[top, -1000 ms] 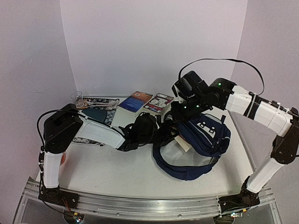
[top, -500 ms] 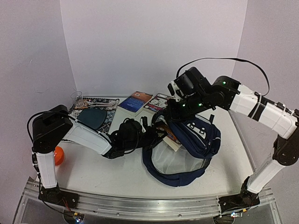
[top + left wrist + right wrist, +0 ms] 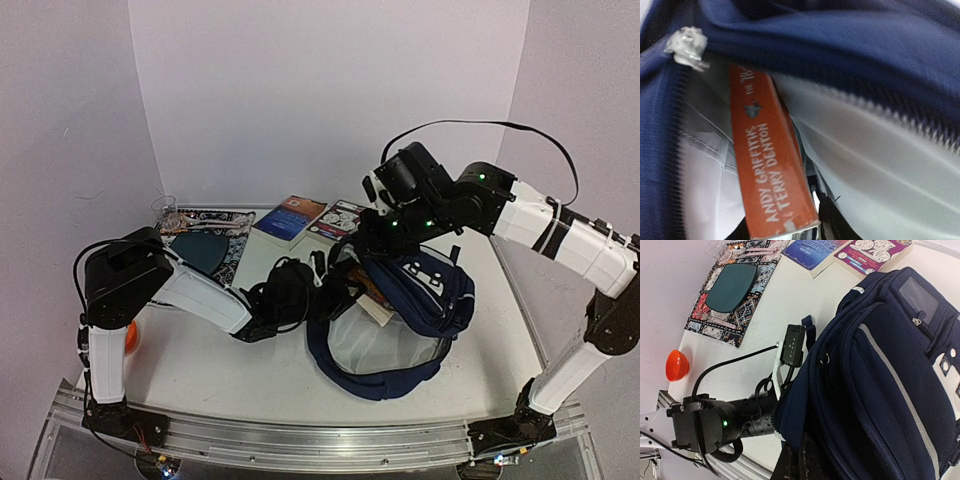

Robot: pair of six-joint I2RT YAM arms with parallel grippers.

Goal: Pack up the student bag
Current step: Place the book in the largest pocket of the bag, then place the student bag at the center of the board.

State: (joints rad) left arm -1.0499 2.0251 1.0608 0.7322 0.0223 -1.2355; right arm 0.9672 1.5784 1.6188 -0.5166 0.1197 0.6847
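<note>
The large navy-blue fabric student bag [image 3: 425,300] with grey-white stripes lay centre-right on the white desk [image 3: 230,375], its mouth open toward the left. The right gripper [image 3: 372,245] was clamped on the raised far rim of the bag. The left gripper [image 3: 330,285] sat in the mouth with an orange-spined book [image 3: 770,165] between its fingers; its jaw width could not be determined.

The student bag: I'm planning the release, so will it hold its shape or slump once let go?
Probably slump: the student bag is soft fabric, and its mouth looks propped only by the right gripper, jaws shut on the rim. The book inside likely adds weight, so tipping seems unlikely.
</note>
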